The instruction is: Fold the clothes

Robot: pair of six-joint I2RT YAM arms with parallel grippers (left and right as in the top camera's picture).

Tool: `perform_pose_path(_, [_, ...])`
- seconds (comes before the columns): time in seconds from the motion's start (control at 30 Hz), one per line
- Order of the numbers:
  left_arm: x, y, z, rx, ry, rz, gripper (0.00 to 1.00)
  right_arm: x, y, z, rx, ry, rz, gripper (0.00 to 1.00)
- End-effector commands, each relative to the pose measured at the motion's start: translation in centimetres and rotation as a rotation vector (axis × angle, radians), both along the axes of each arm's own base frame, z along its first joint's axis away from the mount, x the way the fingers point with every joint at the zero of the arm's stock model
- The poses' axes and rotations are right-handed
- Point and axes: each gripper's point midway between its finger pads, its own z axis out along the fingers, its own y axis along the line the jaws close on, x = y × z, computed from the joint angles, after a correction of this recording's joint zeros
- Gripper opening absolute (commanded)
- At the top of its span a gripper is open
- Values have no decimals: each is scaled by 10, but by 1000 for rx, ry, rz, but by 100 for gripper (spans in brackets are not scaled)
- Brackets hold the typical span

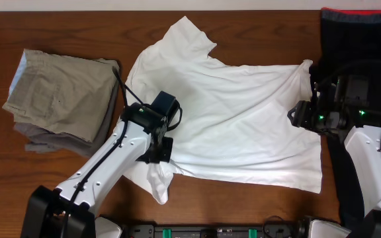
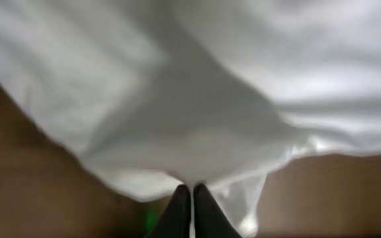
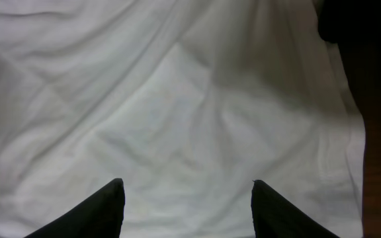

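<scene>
The white T-shirt (image 1: 243, 119) lies spread and wrinkled across the middle of the table. My left gripper (image 1: 163, 153) is at its lower left edge, shut on a pinch of the white cloth (image 2: 192, 178), which hangs around the closed fingers (image 2: 192, 190). My right gripper (image 1: 299, 114) is open over the shirt's right side. In the right wrist view its two fingers (image 3: 187, 188) stand wide apart above flat white cloth (image 3: 177, 112) and hold nothing.
Folded khaki-olive trousers (image 1: 61, 96) lie at the left. A black garment with a red edge band (image 1: 359, 30) lies at the far right under the right arm. Brown table (image 1: 65, 26) shows around the shirt.
</scene>
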Motion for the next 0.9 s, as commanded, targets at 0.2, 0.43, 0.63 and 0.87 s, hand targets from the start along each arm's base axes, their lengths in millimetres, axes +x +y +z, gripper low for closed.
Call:
perform_pose_path(0.2, [50, -5, 2, -37, -175, -84, 6, 2, 1, 4, 7, -16, 13, 60])
perform_pose_path(0.43, [67, 1, -3, -48, -204, -46, 33, 2, 1, 4, 11, -14, 7, 59])
perform_pose_path(0.63, [38, 9, -7, -36, -82, -23, 56, 1, 1, 4, 11, -7, 7, 60])
perform_pose_path(0.87, [1, -13, -7, -177, 87, -22, 48, 1, 1, 3, 11, -6, 7, 60])
